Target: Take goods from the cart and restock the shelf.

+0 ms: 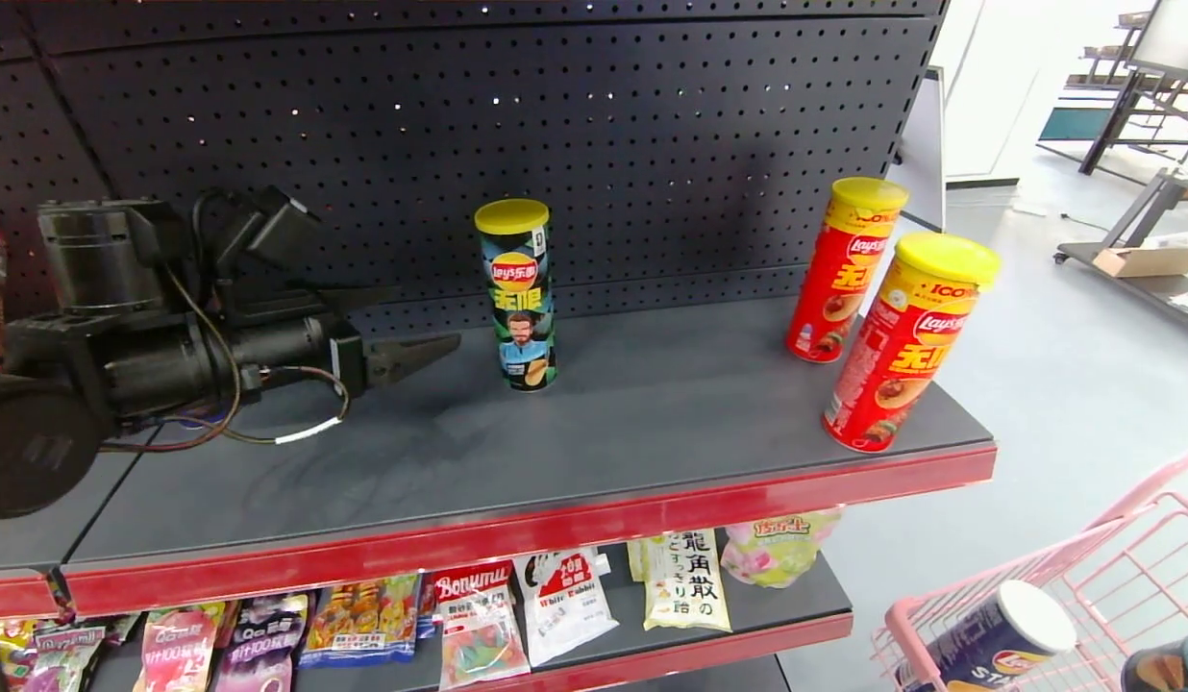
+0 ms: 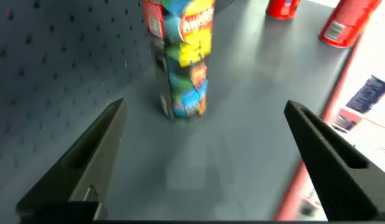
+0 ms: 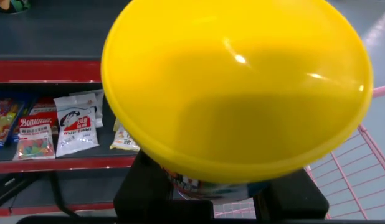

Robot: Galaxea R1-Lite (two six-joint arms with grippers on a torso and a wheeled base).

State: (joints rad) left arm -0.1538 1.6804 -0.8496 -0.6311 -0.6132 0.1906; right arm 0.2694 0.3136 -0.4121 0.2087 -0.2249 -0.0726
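Observation:
A dark blue-green chip can (image 1: pixel 517 293) with a yellow lid stands upright mid-shelf near the pegboard. My left gripper (image 1: pixel 429 350) is level with it, just to its left, open and empty. In the left wrist view the can (image 2: pixel 183 56) stands just beyond the spread fingers (image 2: pixel 86 168) of that gripper (image 2: pixel 205 107). Two red cans (image 1: pixel 844 269) (image 1: pixel 906 346) stand at the shelf's right end. My right gripper (image 3: pixel 220 194) is shut on a can with a yellow lid (image 3: pixel 236 81), beside the pink cart (image 3: pixel 367 162).
The grey shelf (image 1: pixel 604 432) has a red front lip, with bare board between the cans. Snack bags (image 1: pixel 479 615) lie on the lower shelf. The pink cart (image 1: pixel 1084 557) at lower right holds a can with a white lid (image 1: pixel 998 634).

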